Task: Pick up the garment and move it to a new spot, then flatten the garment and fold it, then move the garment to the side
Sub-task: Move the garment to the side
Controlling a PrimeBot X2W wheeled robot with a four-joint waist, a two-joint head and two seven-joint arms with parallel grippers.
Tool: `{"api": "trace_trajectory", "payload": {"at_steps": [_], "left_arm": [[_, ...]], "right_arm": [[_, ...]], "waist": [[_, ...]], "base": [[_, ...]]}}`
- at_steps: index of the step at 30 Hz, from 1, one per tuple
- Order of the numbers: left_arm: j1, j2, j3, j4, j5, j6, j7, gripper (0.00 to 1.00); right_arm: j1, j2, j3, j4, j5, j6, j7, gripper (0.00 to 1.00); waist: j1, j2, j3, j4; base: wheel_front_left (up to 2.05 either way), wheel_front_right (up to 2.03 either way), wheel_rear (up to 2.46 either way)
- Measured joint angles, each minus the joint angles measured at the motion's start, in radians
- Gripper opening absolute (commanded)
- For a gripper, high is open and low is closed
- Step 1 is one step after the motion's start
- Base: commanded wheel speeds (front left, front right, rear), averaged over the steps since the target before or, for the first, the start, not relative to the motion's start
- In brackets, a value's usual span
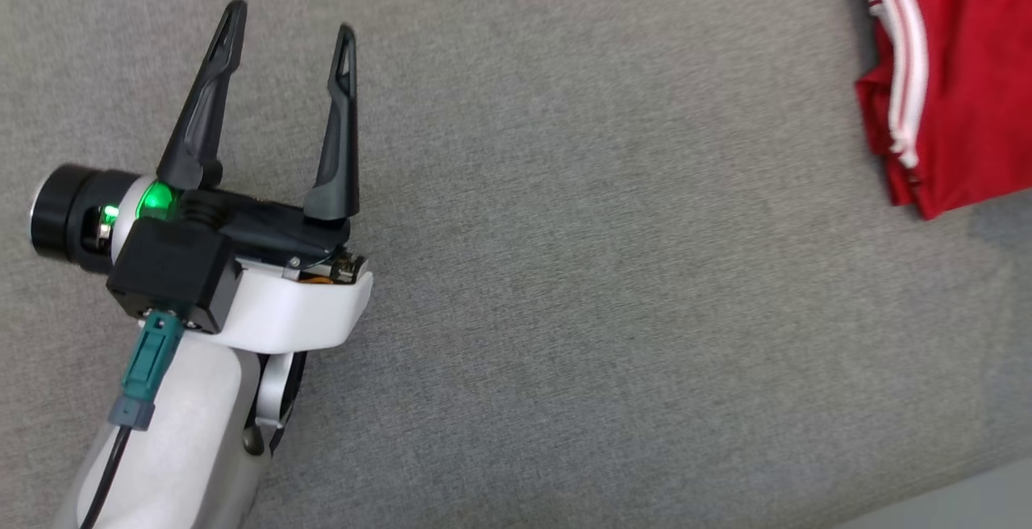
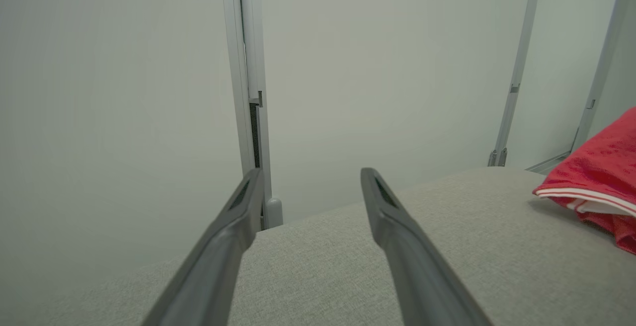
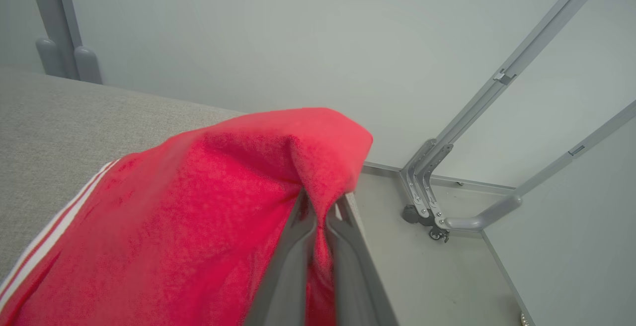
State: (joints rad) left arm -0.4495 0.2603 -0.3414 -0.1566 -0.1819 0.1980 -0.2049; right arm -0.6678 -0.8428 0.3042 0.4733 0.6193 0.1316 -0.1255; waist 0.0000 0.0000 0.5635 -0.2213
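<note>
Our right gripper [image 3: 321,211] is pinched shut on the red garment [image 1: 959,69] at the far right of the grey table [image 1: 564,271], so we should move it slowly and low to keep it neat, while our left gripper [image 1: 291,19] sits wide open and empty on the left.

**Dark jaws, white shell, one green lamp**

The left jaws are two long, dark grey plastic fingers [image 1: 205,102], each tapering to a slotted tip; the left wrist view shows the same matte grey blades [image 2: 397,246]. Just behind the jaws sits a black base block [image 1: 266,227] with a glowing green lamp [image 1: 155,200]. Beside it, left of the jaws, is a black cylinder with a silver rim [image 1: 68,218]. Behind that, a black square housing [image 1: 173,271] takes a teal plug with a grey collar [image 1: 149,360] and a thin black cable [image 1: 105,472]. A glossy white shell [image 1: 298,311] covers the wrist, and the speckled pale forearm [image 1: 177,432] runs back from it. The right jaws have matching grey fingers [image 3: 290,271].
</note>
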Motion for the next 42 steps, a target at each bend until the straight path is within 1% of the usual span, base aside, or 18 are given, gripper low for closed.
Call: {"api": "trace_trajectory", "payload": {"at_steps": [4,7,8,9,10,11,12,15,19,22,24,27,28,31,34,38,42], "left_arm": [[-0.042,0.002,-0.011,-0.011,0.014,-0.005,0.009,1.0],[-0.06,0.004,-0.016,-0.016,0.017,-0.01,0.012,1.0],[-0.064,0.004,-0.018,-0.015,0.018,-0.012,0.016,1.0],[-0.068,0.005,-0.02,-0.015,0.021,-0.012,0.017,1.0],[-0.07,0.005,-0.021,-0.015,0.022,-0.012,0.018,1.0],[-0.071,0.006,-0.023,-0.014,0.022,-0.012,0.02,1.0],[-0.071,0.007,-0.024,-0.011,0.022,-0.012,0.02,1.0],[-0.066,0.007,-0.023,0.0,0.018,-0.011,0.019,1.0],[-0.035,0.008,-0.018,0.017,0.003,-0.003,0.011,1.0],[-0.005,0.011,-0.012,0.031,-0.01,0.0,0.008,1.0],[0.016,0.01,-0.012,0.043,-0.024,0.001,0.003,1.0],[0.047,0.003,-0.015,0.065,-0.047,-0.002,0.0,1.0],[0.047,0.003,-0.015,0.065,-0.047,-0.002,0.0,1.0],[0.074,-0.003,-0.013,0.084,-0.066,-0.002,-0.009,1.0],[0.1,-0.015,-0.014,0.109,-0.079,0.0,-0.017,1.0],[0.14,-0.028,-0.008,0.141,-0.104,0.006,-0.03,1.0],[0.195,-0.031,0.008,0.173,-0.122,0.017,-0.042,1.0]], "right_arm": [[-0.05,-0.014,-0.01,0.109,0.04,0.0,-0.01,0.0],[-0.09,0.012,-0.007,0.195,0.07,0.0,-0.026,0.0],[-0.1,0.027,-0.005,0.227,0.079,0.0,-0.034,0.23],[-0.108,0.041,-0.005,0.257,0.085,0.0,-0.045,0.49],[-0.116,0.054,-0.008,0.286,0.102,0.0,-0.053,0.91],[-0.122,0.063,-0.007,0.316,0.111,0.0,-0.062,1.0],[-0.128,0.085,-0.007,0.357,0.126,0.0,-0.085,1.0],[-0.123,0.118,-0.013,0.391,0.158,0.0,-0.115,1.0],[-0.067,0.167,-0.026,0.362,0.191,0.0,-0.131,1.0],[-0.012,0.199,-0.09,0.265,0.176,0.0,-0.134,1.0],[0.044,0.226,-0.142,0.198,0.14,0.0,-0.135,1.0],[0.157,0.292,-0.198,0.094,0.084,-0.001,-0.136,1.0],[0.157,0.292,-0.198,0.094,0.084,-0.001,-0.136,1.0],[0.241,0.36,-0.226,-0.021,0.024,-0.001,-0.136,1.0],[0.327,0.419,-0.236,-0.111,-0.027,-0.001,-0.136,1.0],[0.407,0.482,-0.233,-0.221,-0.078,-0.001,-0.136,1.0],[0.467,0.521,-0.22,-0.3,-0.126,-0.001,-0.116,1.0]], "waist": [[0.0,0.0,0.055,0.014],[0.0,0.0,0.091,0.026],[0.0,0.0,0.1,0.031],[0.0,0.0,0.107,0.035],[0.0,0.0,0.111,0.038],[0.0,0.0,0.113,0.041],[0.0,0.0,0.108,0.04],[0.0,0.0,0.087,0.035],[0.0,0.0,0.045,0.023],[0.0,0.0,0.005,0.011],[0.0,0.0,-0.024,0.005],[0.0,0.0,-0.073,0.002],[0.0,0.0,-0.073,0.002],[0.0,0.0001,-0.122,0.006],[0.0,0.0,-0.169,0.018],[0.0,0.0,-0.217,0.057],[0.0,0.0,-0.263,0.102]], "base": [[0.0,0.0,0.0],[0.0,0.0,0.0],[0.0,0.0,0.0],[0.0,0.0,0.0],[0.0,0.0,0.0],[0.0,0.0,0.0],[0.0,0.0,0.0],[0.0,0.0,0.0],[0.0,0.0,0.0],[0.0,0.0,0.0],[0.0,0.0,0.0],[0.0,0.0,0.0],[0.0,0.0,0.0],[0.0,0.0,0.0],[0.0,0.0,0.0],[0.0,0.0,0.0],[0.0,0.0,0.0]]}}
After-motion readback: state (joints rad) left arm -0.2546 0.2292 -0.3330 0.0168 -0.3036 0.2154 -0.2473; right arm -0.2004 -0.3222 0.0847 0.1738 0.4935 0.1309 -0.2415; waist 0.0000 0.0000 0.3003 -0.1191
